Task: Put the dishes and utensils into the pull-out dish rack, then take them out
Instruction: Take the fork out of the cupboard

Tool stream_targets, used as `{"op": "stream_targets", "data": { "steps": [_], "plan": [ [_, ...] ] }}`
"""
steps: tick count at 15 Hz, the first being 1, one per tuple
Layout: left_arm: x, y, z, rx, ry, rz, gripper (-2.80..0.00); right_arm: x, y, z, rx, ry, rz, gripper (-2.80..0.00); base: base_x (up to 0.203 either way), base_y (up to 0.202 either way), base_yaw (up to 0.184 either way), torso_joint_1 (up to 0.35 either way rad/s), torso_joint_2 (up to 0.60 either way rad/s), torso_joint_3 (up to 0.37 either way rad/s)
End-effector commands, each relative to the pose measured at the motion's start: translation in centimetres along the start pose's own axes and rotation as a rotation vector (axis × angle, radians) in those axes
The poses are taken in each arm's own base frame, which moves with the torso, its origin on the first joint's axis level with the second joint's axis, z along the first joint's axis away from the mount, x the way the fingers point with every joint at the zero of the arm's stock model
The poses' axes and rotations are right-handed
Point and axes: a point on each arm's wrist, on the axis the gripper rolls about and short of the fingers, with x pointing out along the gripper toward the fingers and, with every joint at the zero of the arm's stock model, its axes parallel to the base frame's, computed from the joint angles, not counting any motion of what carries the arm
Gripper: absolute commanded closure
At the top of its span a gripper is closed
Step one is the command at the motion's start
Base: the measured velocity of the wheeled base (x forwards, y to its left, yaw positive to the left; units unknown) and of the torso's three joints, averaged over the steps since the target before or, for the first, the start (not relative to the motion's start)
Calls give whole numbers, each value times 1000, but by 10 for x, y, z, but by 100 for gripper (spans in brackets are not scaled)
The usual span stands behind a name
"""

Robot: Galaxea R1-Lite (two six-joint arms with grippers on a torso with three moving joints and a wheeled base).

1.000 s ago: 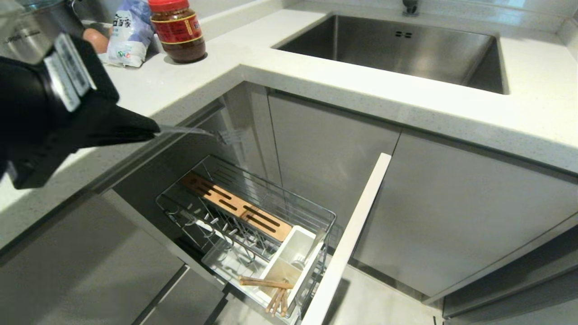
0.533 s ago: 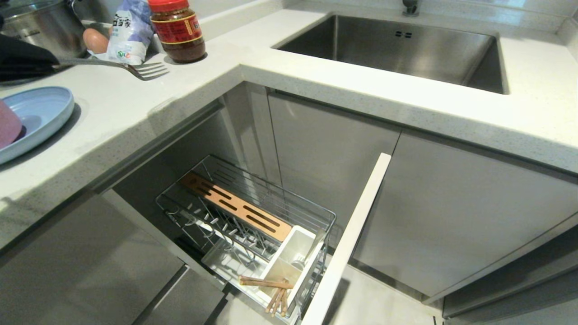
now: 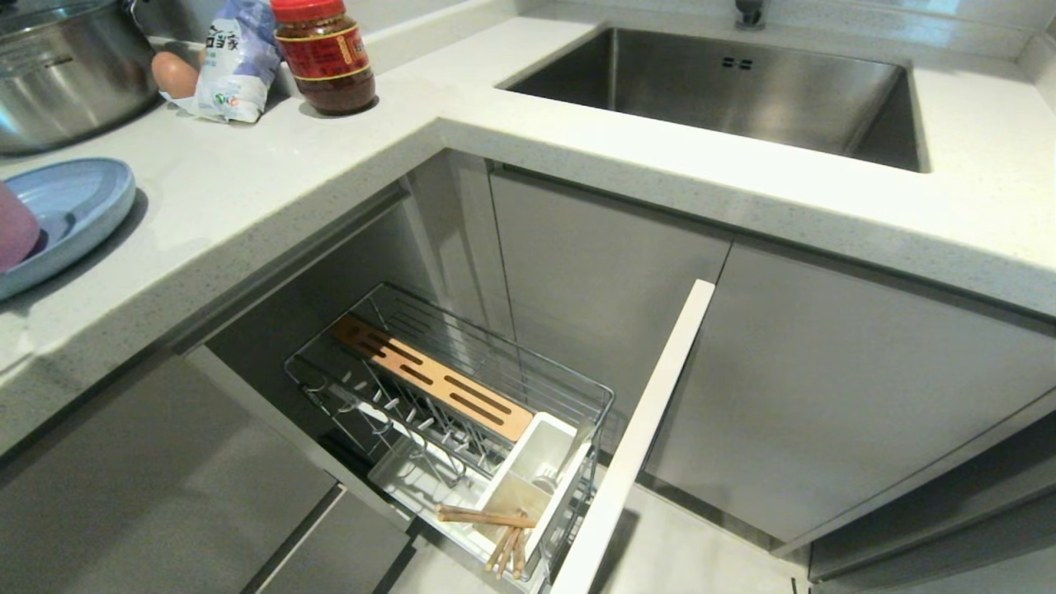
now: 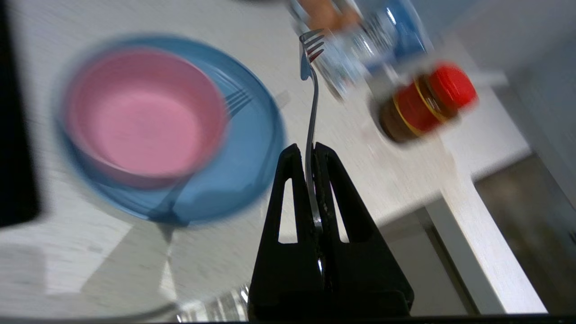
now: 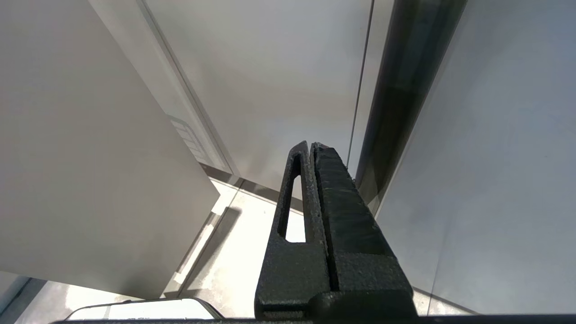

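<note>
Unloading phase. Left gripper [image 4: 307, 150], clamped on the fork [image 4: 310, 112], holds it above the counter beside the plate [image 4: 252, 153] and bowl [image 4: 144, 117]. Chopsticks [image 3: 499, 532] remain in the rack [image 3: 462, 388]. Right gripper [image 5: 312, 146] is closed, empty.

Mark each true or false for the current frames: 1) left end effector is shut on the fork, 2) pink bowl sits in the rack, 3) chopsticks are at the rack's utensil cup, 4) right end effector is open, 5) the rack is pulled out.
1) The left end effector is shut on the fork. True.
2) The pink bowl sits in the rack. False: it sits on the blue plate on the counter.
3) The chopsticks are at the utensil cup. True.
4) The right end effector is open. False: it is shut and holds nothing.
5) The dish rack is pulled out. True.
</note>
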Motion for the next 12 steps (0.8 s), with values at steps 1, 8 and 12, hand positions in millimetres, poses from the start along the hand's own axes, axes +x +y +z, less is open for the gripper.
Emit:
{"op": "stream_targets", "data": {
  "steps": [1,8,12],
  "plan": [
    [-15,24,21,-50,-120,97,0,0,0,0,1,-5,1,0,0,0,0,0,0,0],
    [-26,58,12,-13,-240,321,0,0,0,0,1,-5,0,0,0,0,0,0,0,0],
    [-6,73,-21,30,-186,350,0,0,0,0,1,-5,0,0,0,0,0,0,0,0]
  ]
}}
